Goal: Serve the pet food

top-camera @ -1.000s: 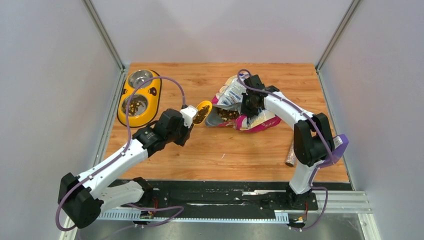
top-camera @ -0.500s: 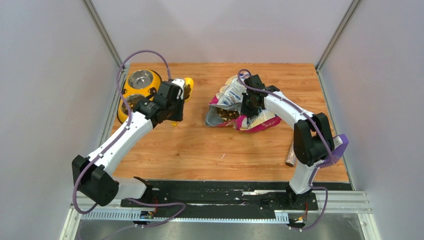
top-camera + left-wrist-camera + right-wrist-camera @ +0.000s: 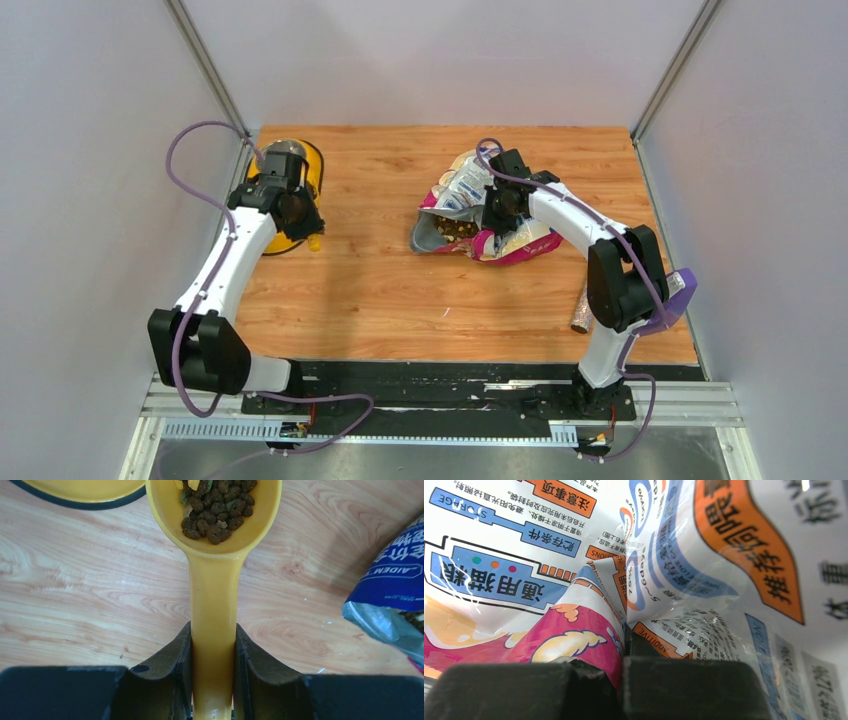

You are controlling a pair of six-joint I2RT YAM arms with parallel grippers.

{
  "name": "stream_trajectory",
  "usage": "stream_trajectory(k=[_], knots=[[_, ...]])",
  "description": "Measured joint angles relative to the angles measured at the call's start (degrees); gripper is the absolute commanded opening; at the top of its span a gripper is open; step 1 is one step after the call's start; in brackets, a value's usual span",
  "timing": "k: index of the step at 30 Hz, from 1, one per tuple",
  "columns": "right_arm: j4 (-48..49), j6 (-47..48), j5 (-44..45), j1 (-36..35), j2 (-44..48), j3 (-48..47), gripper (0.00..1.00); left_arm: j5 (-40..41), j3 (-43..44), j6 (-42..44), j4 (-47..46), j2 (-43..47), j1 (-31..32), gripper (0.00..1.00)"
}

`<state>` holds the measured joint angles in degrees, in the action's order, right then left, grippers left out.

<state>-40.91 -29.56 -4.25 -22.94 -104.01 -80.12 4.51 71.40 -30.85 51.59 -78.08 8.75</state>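
Observation:
My left gripper [image 3: 292, 208] [image 3: 212, 630] is shut on the handle of a yellow scoop [image 3: 213, 580] loaded with brown kibble [image 3: 216, 507]. It holds the scoop at the edge of the yellow two-bowl feeder [image 3: 311, 166] [image 3: 85, 490]; the arm hides the near bowl from above. The pink, blue and white cat food bag [image 3: 470, 205] [image 3: 574, 580] lies open at mid-table with kibble [image 3: 455, 228] in its mouth. My right gripper [image 3: 497, 212] [image 3: 626, 640] is shut on a fold of the bag.
The feeder's far steel bowl [image 3: 283, 155] shows at the back left. A slim speckled tube [image 3: 582, 308] lies by the right arm. White walls enclose the wooden table [image 3: 400, 290] on three sides.
My left arm has swung left from beside the bag to the feeder, carrying the loaded scoop. The right arm and the bag have not moved.

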Motion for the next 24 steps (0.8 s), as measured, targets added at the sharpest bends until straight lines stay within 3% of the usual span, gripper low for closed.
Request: stream_trajectory(k=[15,24], knots=[[0.0,-0.4,-0.4,0.3,-0.1,0.0,0.0,-11.2,0.0,-13.6,-3.1,-3.5,-13.4,0.0],[0.0,-0.5,-0.8,0.6,-0.2,0.0,0.0,-18.3,-0.6,-18.1,-7.0,-10.5,-17.8,0.0]])
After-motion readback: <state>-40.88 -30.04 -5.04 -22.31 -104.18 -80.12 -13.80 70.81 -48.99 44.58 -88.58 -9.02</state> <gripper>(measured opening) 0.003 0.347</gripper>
